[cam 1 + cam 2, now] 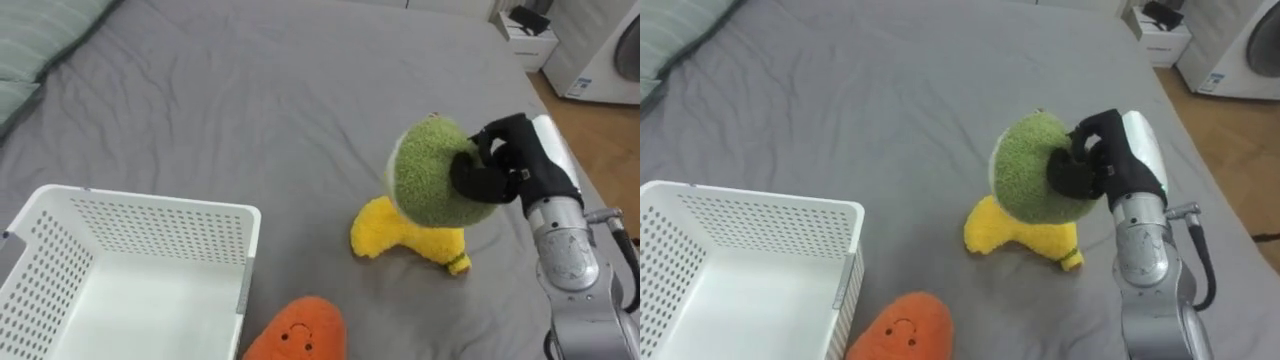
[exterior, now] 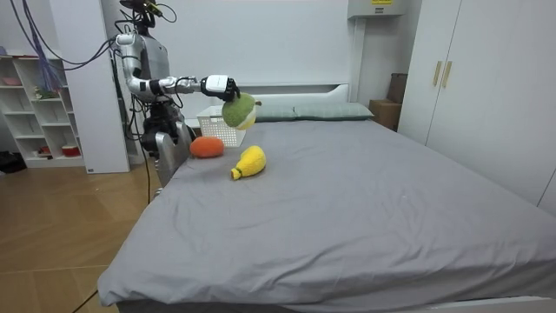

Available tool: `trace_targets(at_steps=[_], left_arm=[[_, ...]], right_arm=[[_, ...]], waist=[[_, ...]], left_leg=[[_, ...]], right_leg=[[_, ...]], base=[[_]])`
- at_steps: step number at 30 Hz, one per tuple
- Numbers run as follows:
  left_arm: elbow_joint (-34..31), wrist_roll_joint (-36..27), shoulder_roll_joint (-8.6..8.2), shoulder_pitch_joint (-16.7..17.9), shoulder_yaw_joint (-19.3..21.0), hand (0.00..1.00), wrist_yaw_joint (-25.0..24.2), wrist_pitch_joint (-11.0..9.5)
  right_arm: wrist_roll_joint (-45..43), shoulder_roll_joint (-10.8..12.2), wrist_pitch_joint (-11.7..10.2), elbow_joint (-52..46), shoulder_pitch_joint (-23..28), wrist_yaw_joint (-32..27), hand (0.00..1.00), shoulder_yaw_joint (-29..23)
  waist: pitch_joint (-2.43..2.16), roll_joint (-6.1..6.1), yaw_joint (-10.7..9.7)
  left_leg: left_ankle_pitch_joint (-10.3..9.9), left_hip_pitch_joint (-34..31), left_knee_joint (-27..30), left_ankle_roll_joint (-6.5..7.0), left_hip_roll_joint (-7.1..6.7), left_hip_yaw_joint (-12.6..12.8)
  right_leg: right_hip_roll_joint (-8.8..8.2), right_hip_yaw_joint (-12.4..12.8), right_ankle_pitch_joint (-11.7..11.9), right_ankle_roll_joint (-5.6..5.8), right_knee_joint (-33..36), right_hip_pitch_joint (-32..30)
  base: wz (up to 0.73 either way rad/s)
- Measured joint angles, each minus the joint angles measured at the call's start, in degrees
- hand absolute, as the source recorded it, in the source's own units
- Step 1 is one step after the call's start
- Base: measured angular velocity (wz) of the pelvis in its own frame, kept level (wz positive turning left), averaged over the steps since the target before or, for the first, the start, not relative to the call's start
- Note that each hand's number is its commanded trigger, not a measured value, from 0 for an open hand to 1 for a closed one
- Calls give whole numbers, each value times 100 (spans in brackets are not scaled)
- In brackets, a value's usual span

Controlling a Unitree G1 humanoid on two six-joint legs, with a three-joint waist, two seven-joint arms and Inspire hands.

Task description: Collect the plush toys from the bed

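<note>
Holding the green plush toy [image 1: 428, 178] above the bed [image 1: 250, 100], the right hand [image 1: 525, 165] has its fingers [image 1: 478, 182] clamped on it, just over the yellow toy [image 1: 395, 240].

The basket [image 1: 150, 215] stands left on the bed [image 1: 250, 100], the carrot toy [image 1: 297, 332] beside it, the long toy [image 1: 400, 240] further right, under the round toy [image 1: 430, 172] in the right hand [image 1: 505, 160]

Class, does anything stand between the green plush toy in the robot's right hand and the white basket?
Nothing visible does. The right hand holds the green plush toy above the bed, and the white basket stands open-topped to its left. The yellow plush toy and orange plush toy lie low on the bed.
</note>
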Motion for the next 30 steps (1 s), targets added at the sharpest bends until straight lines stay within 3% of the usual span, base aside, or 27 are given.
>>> trace_targets(at_steps=[5, 18, 26, 30], left_arm=[[-18, 4, 40, -53, -61, 0, 7, -72], [-2, -2, -124, -326, -277, 0, 159, -204], [145, 4, -169, -566, -298, 0, 158, -212], [146, 1, -163, -592, -402, 0, 159, -211]], right_arm=[[-18, -7, 41, -157, -2, 206, 100, 327], [-112, 154, 67, -200, -550, 657, 100, 1043], [-274, 175, 165, -199, -890, 804, 100, 1732], [-511, 404, 206, -199, -1001, 861, 100, 1996]], waist=[[-14, -57, 146], [20, -4, 648], [2, -35, 1006], [3, -60, 1120]], left_leg=[[0, -52, 23, 0, -7, -104], [1, -177, 50, -2, -19, -261], [25, -236, 51, -11, -19, -297], [31, -253, 48, -13, -24, -356]], right_leg=[[-16, -112, 5, -4, 2, 3], [-31, -293, 7, -6, -12, -16], [-29, -339, 7, -6, -26, -81], [-38, -426, 8, -6, -24, -60]], base=[[9], [7], [1], [8]])
